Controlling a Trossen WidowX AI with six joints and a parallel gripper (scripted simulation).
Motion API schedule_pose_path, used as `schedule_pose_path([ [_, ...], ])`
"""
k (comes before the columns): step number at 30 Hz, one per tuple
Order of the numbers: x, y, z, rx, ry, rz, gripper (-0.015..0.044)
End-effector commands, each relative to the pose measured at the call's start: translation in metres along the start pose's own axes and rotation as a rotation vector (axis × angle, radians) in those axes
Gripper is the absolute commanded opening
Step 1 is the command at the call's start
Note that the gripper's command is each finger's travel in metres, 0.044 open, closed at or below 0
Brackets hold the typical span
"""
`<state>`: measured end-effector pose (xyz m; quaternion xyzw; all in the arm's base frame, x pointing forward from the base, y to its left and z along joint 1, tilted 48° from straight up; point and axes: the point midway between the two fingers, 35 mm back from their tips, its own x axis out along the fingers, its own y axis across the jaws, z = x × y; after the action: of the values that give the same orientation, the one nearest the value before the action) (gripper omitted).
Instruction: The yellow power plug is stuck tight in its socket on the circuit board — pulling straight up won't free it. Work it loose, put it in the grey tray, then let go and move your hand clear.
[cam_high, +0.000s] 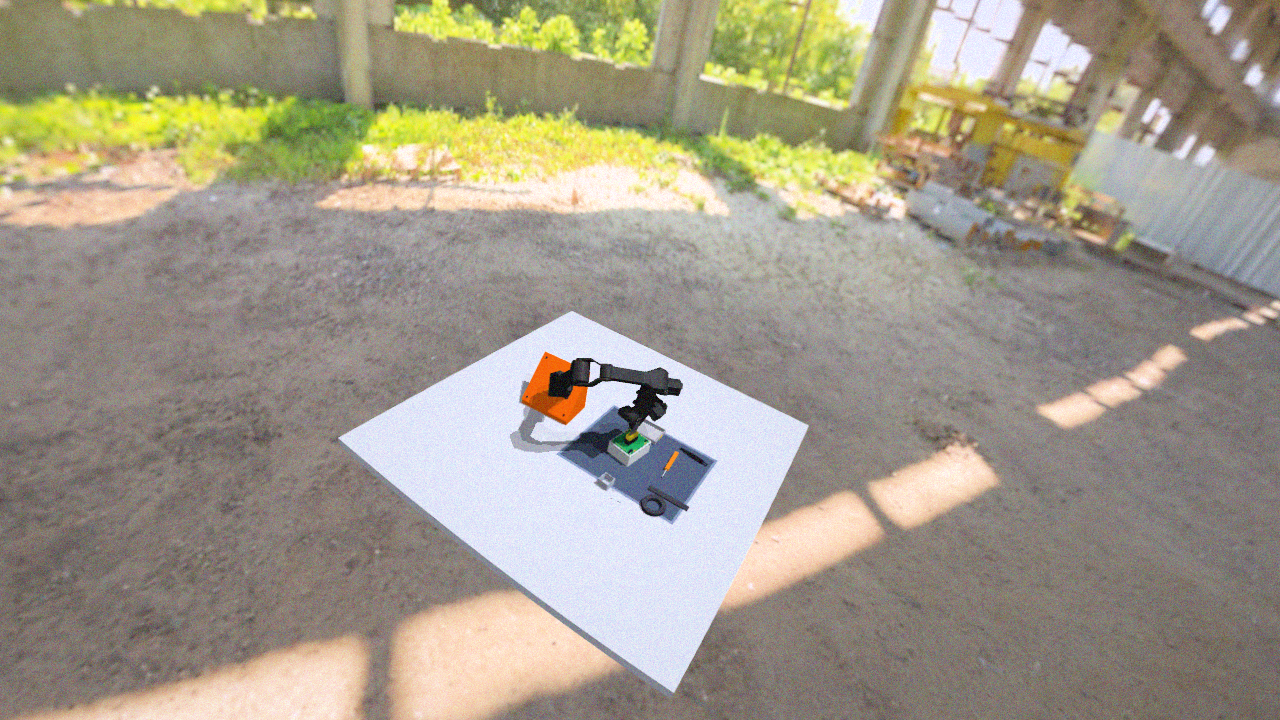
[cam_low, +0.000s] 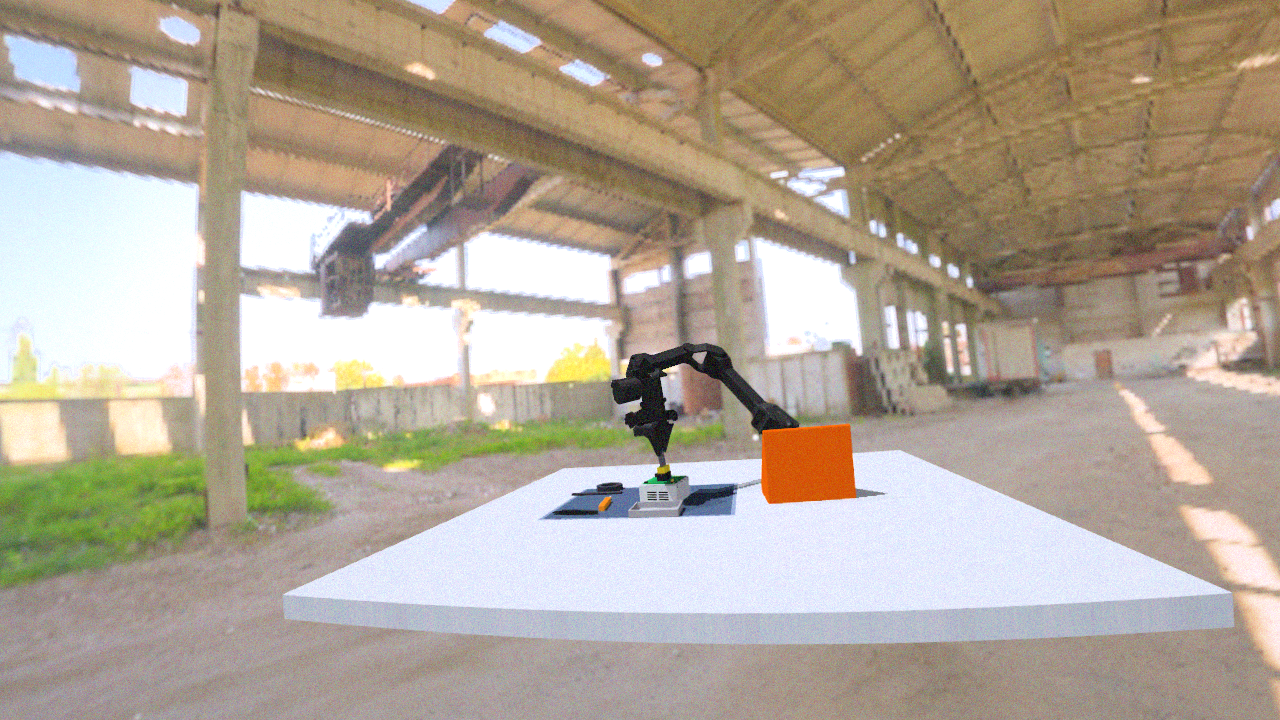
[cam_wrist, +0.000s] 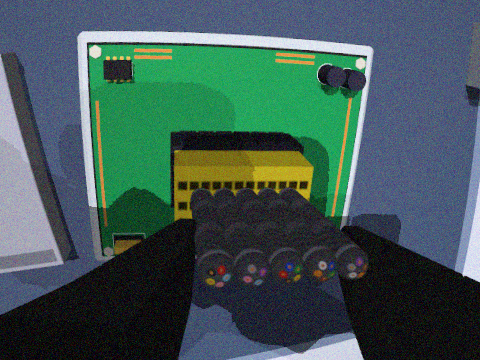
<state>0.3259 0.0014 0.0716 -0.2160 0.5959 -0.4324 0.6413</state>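
Across the top view from left to right, an orange block (cam_high: 540, 400) (cam_low: 808, 463) stands on the white table (cam_high: 501, 483) (cam_low: 760, 573) and carries the foot of the black arm (cam_high: 626, 374) (cam_low: 738, 389), which arches over to the blue-grey mat (cam_high: 581, 454) (cam_low: 716, 505) (cam_wrist: 425, 150). A small pale piece (cam_high: 605, 481) lies at the mat's near edge. Then comes the white box (cam_high: 628, 454) (cam_low: 664, 492) (cam_wrist: 225, 37), topped by the green board (cam_high: 640, 441) (cam_low: 650, 480) (cam_wrist: 160, 110); in the wrist view a black chip (cam_wrist: 118, 70) is at the board's far left corner and two dark round parts (cam_wrist: 342, 78) at its far right. The yellow plug (cam_high: 631, 436) (cam_low: 663, 470) (cam_wrist: 240, 165) is at the black socket (cam_wrist: 230, 141) on the board, outside the tray; how deep it sits cannot be told. The gripper (cam_high: 632, 428) (cam_low: 662, 461) (cam_wrist: 268, 240) points down, closed on the plug, its dark wires (cam_wrist: 265, 230) between the fingers. The tray (cam_high: 655, 430) (cam_low: 656, 513) (cam_wrist: 37, 165) is just beside the box, partly hidden in the top view. Farther right on the mat are a black ring (cam_high: 643, 507) (cam_low: 609, 487), a dark bar (cam_high: 667, 497) (cam_low: 586, 493), an orange-handled driver (cam_high: 671, 460) (cam_low: 605, 504) and a black pen-like tool (cam_high: 692, 455) (cam_low: 577, 512)
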Motion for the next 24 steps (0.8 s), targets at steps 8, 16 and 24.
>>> schedule_pose_path([
  [8, -0.016, -0.016, -0.001, -0.021, -0.030, 0.248, 0.0000],
  [16, -0.018, -0.012, -0.001, -0.020, -0.030, 0.200, 0.0000],
  [24, -0.027, -0.008, -0.001, -0.019, -0.030, 0.137, 0.0000],
])
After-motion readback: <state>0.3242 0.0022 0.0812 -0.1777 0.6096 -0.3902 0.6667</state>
